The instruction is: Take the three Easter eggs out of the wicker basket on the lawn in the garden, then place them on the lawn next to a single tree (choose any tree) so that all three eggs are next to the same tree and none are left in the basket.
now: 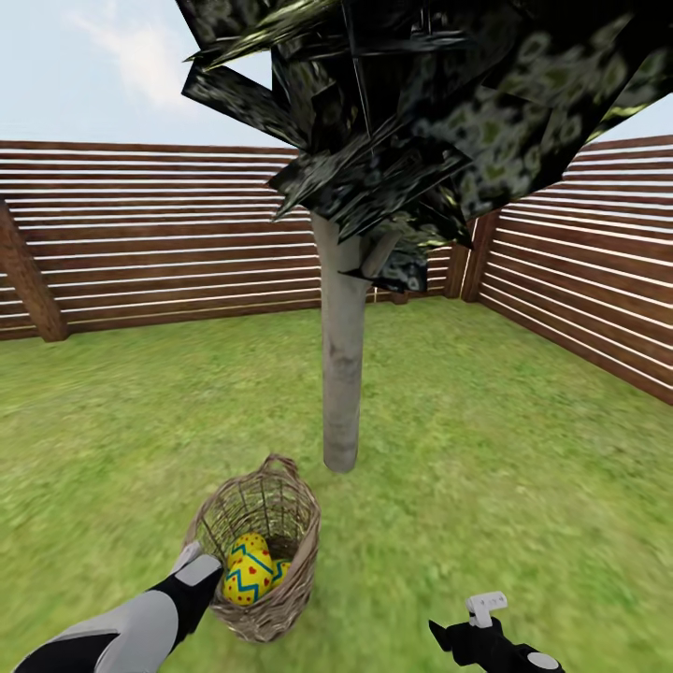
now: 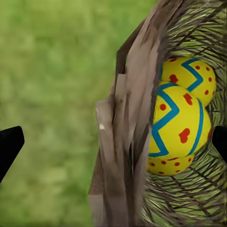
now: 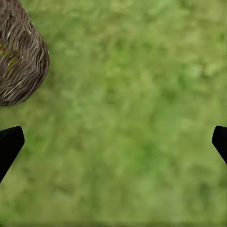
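The small round basket of open-woven brown-grey twigs [image 1: 262, 561] stands upright on the mottled green lawn [image 1: 486, 449], just in front of the tree with the straight pale grey-beige trunk [image 1: 342, 365]. The basket holds yellow eggs painted with blue zigzag bands and red dots [image 1: 249, 568]; three patterned surfaces show in the left wrist view [image 2: 177, 124], packed against each other.

The left gripper [image 2: 113, 137] is spread wide, one fingertip [image 2: 9, 144] outside the basket wall over grass, the other at the egg side. The rim passes between them. The right gripper [image 3: 113, 139] is also spread, holding nothing, over bare grass with the basket near.

The step in hand appears to be extraction of the first egg. Recommended procedure: shift the left gripper so both fingers clear the rim and straddle the nearest egg across its middle, not the wicker. Close gently; a smooth rounded shell is likely to slip. Lift straight out, then set it on grass beside the trunk.
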Available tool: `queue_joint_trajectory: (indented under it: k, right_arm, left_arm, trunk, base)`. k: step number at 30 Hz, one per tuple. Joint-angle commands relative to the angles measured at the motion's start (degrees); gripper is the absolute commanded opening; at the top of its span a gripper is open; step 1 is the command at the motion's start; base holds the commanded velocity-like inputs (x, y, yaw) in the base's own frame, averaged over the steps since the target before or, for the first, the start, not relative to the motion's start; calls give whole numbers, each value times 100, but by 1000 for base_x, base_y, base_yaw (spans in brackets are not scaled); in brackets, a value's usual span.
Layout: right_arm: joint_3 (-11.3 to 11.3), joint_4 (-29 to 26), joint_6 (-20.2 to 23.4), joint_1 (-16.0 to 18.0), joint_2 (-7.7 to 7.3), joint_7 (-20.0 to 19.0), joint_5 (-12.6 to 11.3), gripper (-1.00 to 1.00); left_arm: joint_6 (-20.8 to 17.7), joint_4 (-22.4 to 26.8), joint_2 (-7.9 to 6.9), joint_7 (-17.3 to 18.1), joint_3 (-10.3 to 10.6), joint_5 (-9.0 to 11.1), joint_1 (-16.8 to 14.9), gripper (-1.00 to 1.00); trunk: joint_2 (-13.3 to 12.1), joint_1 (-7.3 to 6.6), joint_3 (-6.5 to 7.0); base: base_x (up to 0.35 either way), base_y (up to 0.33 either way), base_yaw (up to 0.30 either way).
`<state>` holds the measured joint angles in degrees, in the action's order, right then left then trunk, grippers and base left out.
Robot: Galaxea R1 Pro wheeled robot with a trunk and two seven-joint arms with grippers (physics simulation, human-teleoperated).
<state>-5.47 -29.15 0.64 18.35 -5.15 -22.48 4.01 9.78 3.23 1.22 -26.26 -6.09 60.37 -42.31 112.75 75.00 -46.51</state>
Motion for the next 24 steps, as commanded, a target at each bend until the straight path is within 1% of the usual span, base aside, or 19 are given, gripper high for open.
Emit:
queue_joint_trajectory:
  k: [1,2,5,7,18,19,21,24]
  right_arm:
    - [-42,-4,7,2,5,-46,43,100]
    - [-42,-6,7,2,5,-46,42,100]
    - [-42,-7,7,2,5,-46,45,100]
    - [-42,-10,7,2,5,-46,40,100]
    - [-42,-4,7,2,5,-46,46,100]
    - [-42,-5,7,2,5,-46,46,100]
    - [-42,-4,7,2,5,-46,44,100]
    - [-42,-4,7,2,5,-46,45,100]
  left_arm:
    - [24,39,-4,-29,-49,-8,-7,100]
    - [21,104,-24,-42,-50,-8,-12,100]
    - [3,155,-166,-51,-52,4,-14,100]
    - [-10,159,-189,-53,-57,8,-14,100]
    - [-28,147,-223,-54,-86,35,-5,100]
    - [-28,137,-286,-54,-88,38,0,100]
    - [-29,117,-368,-54,-91,42,2,100]
    - [-29,89,-446,-54,-93,49,25,100]
  trunk:
    - [-39,-23,13]
    - [-79,-45,31]
    - [-200,-111,85]
    - [-280,-155,121]
    - [-721,-397,318]
    - [-761,-419,336]
    - [-841,-463,372]
    - [-962,-529,426]
  base:
    - [0,0,0]
    - [0,0,0]
    - [0,0,0]
    - [0,0,0]
    - [0,0,0]
    - [0,0,0]
    - [0,0,0]
    - [0,0,0]
